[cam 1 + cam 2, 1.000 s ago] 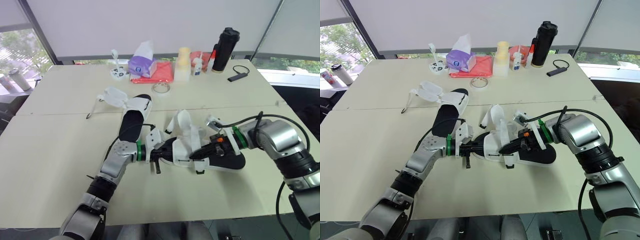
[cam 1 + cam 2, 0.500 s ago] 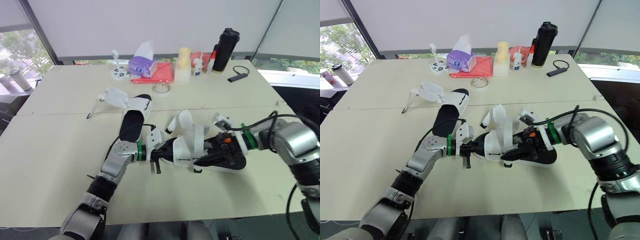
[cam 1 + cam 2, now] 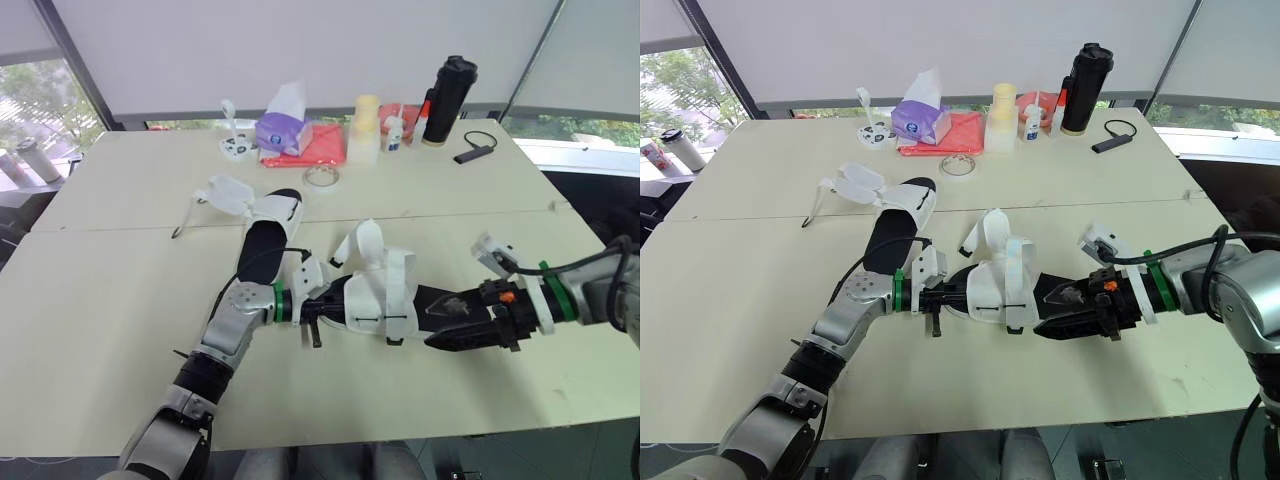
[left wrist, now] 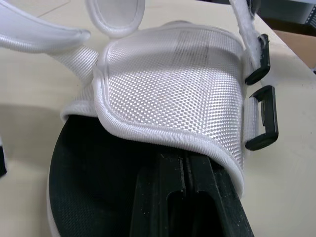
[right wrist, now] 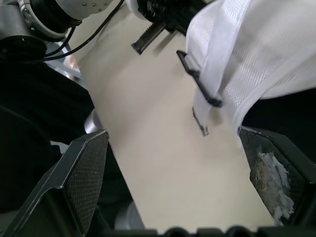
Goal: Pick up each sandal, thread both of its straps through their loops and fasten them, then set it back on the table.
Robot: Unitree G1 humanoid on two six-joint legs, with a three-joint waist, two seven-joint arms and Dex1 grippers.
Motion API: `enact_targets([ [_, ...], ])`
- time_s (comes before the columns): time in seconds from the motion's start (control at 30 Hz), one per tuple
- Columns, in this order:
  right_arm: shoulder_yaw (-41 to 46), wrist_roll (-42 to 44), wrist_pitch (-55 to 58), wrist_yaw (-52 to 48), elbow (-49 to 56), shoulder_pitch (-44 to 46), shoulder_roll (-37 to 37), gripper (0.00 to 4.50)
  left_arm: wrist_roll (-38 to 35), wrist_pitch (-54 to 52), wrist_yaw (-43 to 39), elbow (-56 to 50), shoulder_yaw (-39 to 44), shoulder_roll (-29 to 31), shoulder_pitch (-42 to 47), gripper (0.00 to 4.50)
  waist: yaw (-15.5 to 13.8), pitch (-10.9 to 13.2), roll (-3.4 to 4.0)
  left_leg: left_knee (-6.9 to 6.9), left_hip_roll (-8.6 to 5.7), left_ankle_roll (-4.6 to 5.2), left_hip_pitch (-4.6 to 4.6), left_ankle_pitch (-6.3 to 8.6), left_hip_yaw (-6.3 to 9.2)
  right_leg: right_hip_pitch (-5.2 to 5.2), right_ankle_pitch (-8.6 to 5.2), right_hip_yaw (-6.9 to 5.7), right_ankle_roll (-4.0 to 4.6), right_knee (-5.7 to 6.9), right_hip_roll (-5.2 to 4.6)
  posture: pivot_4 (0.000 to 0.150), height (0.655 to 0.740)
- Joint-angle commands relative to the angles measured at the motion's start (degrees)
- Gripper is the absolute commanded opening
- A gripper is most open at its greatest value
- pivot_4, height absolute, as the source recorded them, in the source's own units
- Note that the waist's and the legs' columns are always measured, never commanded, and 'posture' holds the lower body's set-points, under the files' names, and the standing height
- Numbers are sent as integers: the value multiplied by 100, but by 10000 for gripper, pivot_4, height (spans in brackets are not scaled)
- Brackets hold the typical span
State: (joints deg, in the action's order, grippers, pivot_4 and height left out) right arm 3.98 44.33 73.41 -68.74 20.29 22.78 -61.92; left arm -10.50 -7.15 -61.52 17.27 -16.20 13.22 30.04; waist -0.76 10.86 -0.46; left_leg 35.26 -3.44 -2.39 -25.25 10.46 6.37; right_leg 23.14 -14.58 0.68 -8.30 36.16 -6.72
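- Head views: the sandal (image 3: pixel 385 297) lies on the table (image 3: pixel 120 300) between the two grippers. It has a white mesh upper over a black footbed, and one strap (image 3: pixel 362 240) stands up loose. The left gripper (image 3: pixel 325 301) is clamped on its toe end. The right gripper (image 3: pixel 435 326) sits at the heel end, fingers spread and holding nothing. Whether it touches the heel I cannot tell. A second sandal (image 3: pixel 268 228) lies farther back, straps undone. The print on the purple tissue pack (image 3: pixel 283 125) is too small to read.
- Left wrist view: the black fingers (image 4: pixel 168 197), pressed close together, run in under the mesh upper onto the footbed. Two black loops (image 4: pixel 261 118) sit at the upper's side.
- Right wrist view: the fingers (image 5: pixel 84 177) stand wide apart. The sandal's strapped side lies ahead of them, nearer one finger and not between the two.
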Motion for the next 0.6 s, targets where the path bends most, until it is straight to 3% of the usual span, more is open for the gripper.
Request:
enact_targets([
  [0.03,372,369,187,330,296,-237,187,44610,75,34,-29,61,-107,-39,14,0,0,0,0,0,0,0,0,0,-1,0,0,1,1,0,0,1500,7400],
  [0.3,340,512,177,1129,221,-800,984,44610,72,45,-53,57,-129,-59,0,0,-8,-4,-1,1,-1,1,0,-1,1,-2,0,0,0,0,0,1500,7400],
  [0.6,307,687,223,1543,125,-692,1384,44610,66,28,-73,54,-124,-47,7,0,-1,-5,-1,3,-2,1,0,-1,2,-4,0,0,-1,0,0,1500,7400],
])
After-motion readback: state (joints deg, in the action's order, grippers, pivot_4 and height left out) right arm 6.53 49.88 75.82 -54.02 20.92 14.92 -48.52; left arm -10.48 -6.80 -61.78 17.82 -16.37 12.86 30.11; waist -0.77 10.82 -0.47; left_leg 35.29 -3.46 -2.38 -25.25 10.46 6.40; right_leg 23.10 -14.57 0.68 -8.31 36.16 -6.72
